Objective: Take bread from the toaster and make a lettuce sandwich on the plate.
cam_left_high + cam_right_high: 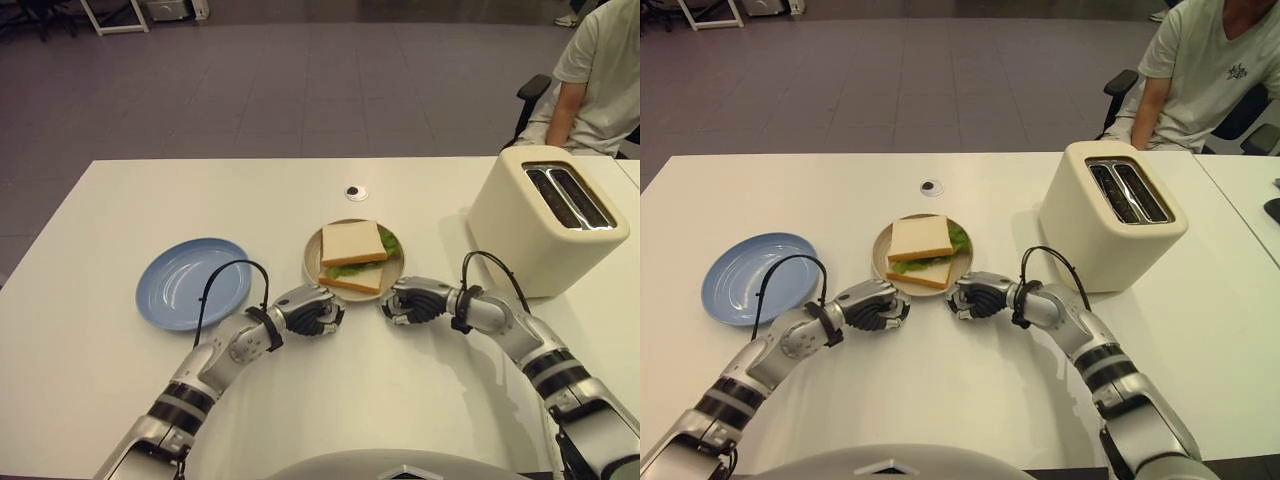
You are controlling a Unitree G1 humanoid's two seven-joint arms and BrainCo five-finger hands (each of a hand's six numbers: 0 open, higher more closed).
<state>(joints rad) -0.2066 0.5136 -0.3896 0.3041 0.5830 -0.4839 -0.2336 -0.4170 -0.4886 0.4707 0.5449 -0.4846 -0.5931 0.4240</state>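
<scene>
A sandwich (354,255) of two bread slices with green lettuce (390,242) between them lies on a small tan plate (314,247) at the table's middle. My left hand (308,309) rests on the table just in front of the plate's left side, fingers curled, holding nothing. My right hand (414,300) rests in front of the plate's right side, also curled and empty. The cream toaster (538,222) stands to the right with both slots dark and no bread showing.
A blue plate (193,283) with nothing on it lies to the left of the sandwich. A small black and white round disc (356,192) lies behind the tan plate. The table's right edge runs close beside the toaster.
</scene>
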